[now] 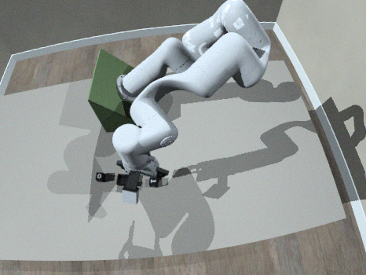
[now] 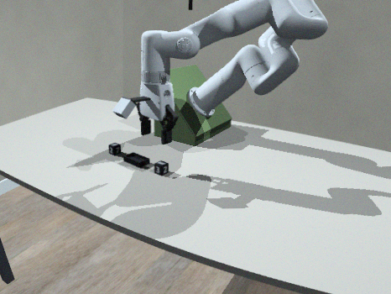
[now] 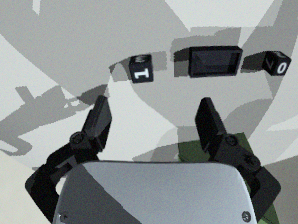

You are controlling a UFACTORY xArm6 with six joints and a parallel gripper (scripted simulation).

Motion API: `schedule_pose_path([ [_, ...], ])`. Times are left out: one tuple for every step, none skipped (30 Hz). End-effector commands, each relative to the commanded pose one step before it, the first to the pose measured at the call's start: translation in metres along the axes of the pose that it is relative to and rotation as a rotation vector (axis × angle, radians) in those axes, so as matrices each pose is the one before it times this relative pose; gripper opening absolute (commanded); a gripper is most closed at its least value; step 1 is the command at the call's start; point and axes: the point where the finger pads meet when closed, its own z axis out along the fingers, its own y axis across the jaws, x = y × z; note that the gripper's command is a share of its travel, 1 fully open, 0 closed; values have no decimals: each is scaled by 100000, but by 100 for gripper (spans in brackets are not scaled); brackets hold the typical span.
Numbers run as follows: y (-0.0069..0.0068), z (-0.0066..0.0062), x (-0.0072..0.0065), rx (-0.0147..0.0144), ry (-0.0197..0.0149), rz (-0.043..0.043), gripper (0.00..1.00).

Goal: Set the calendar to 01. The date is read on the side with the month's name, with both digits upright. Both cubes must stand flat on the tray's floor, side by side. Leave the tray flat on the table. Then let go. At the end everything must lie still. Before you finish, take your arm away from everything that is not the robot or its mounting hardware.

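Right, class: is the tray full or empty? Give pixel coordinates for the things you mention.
Empty: the wrist view shows the bare floor of the tray (image 1: 122, 180) (image 2: 137, 160) (image 3: 214, 75), with a cube (image 1: 103, 177) (image 2: 114, 149) (image 3: 276, 63) outside each end.

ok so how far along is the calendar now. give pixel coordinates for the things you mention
Barely started: the tray (image 1: 122, 181) (image 2: 137, 160) (image 3: 215, 62) already sits flat on the table, but it is empty. Nothing is in hand; the jaws (image 2: 156, 135) are open, above the table. Left: both the cube showing a 0 (image 1: 103, 177) (image 3: 277, 63) and the cube showing a 1 (image 1: 154, 181) (image 3: 141, 69) need placing in it, digits upright, then the arm moved away.
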Motion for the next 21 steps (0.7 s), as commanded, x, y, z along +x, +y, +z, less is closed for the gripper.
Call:
schedule_pose_path([
  [-1372, 64, -423, 525, 909, -10960, 100],
  [0, 0, 0, 0, 0, 0, 100],
  [-144, 23, -45, 43, -12, -1133, 100],
  [-57, 9, -17, 17, -5, -450, 100],
  [-9, 1, -3, 3, -1, -68, 100],
  [0, 0, 0, 0, 0, 0, 47],
  [0, 0, 0, 0, 0, 0, 47],
  [0, 0, 0, 0, 0, 0, 47],
  [0, 0, 0, 0, 0, 0, 47],
  [0, 0, 0, 0, 0, 0, 47],
  [0, 0, 0, 0, 0, 0, 47],
  [0, 0, 0, 0, 0, 0, 47],
  [0, 0, 0, 0, 0, 0, 47],
  [0, 0, 0, 0, 0, 0, 47],
  [0, 0, 0, 0, 0, 0, 47],
  [0, 0, 0, 0, 0, 0, 47],
  [0, 0, 0, 0, 0, 0, 47],
  [0, 0, 0, 0, 0, 0, 47],
  [0, 0, 0, 0, 0, 0, 47],
  [0, 0, 0, 0, 0, 0, 47],
  [0, 0, 0, 0, 0, 0, 47],
])
